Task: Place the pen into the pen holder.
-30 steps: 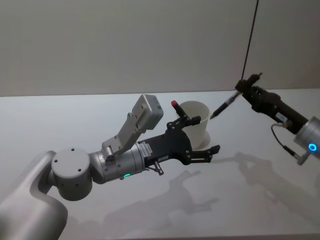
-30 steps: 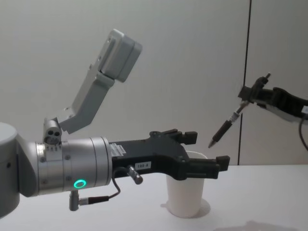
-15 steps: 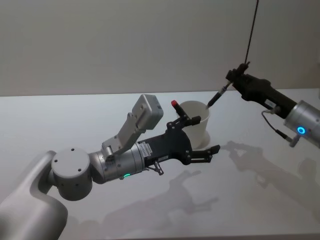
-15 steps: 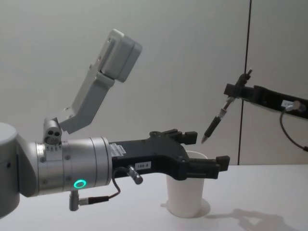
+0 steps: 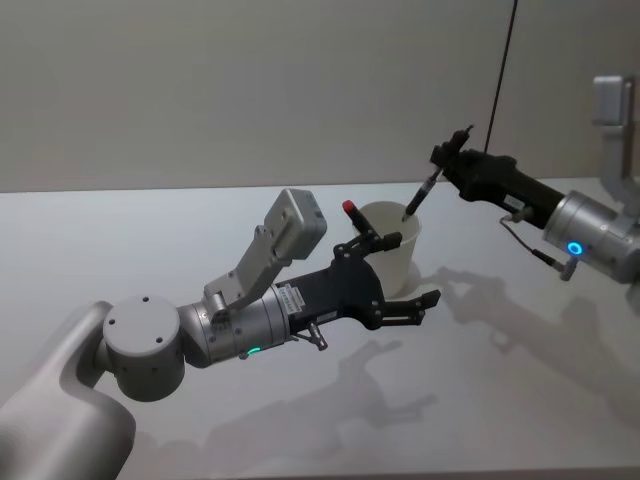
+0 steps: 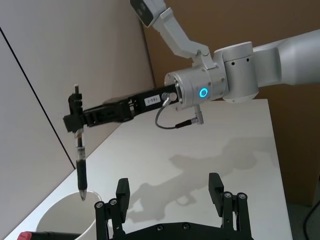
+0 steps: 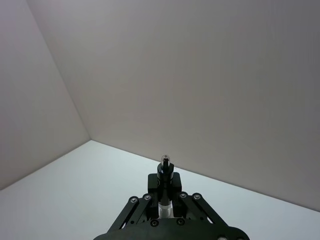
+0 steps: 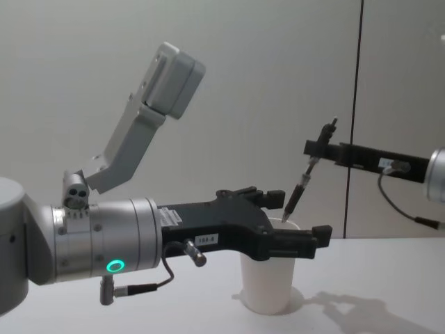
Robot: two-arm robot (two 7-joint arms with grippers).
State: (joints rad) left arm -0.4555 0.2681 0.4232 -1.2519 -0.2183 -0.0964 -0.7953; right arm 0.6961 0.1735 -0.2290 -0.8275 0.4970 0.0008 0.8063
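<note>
The pen holder, a white paper cup (image 5: 398, 262) (image 8: 267, 289) (image 6: 57, 216), stands on the white table. A dark pen (image 5: 423, 192) (image 8: 297, 192) (image 6: 80, 165) hangs steeply over it, tip down at about rim level above the opening. My right gripper (image 5: 447, 160) (image 8: 316, 149) (image 6: 75, 118) is shut on the pen's upper end; the right wrist view shows the pen's top (image 7: 165, 169) sticking out between the fingers. Close by the cup on the near side, my left gripper (image 5: 412, 268) (image 8: 299, 216) (image 6: 169, 186) hovers open and holds nothing.
A small red-tipped part (image 5: 350, 208) (image 6: 34, 234) shows by the cup's rim on my left; I cannot tell what it is. The white table (image 5: 520, 400) stretches bare to the right, with a plain wall behind. A dark vertical seam between wall panels shows at the back right.
My right arm has swung left with the pen, bringing it from beside the cup to over its opening and more upright. The left arm has not moved.
</note>
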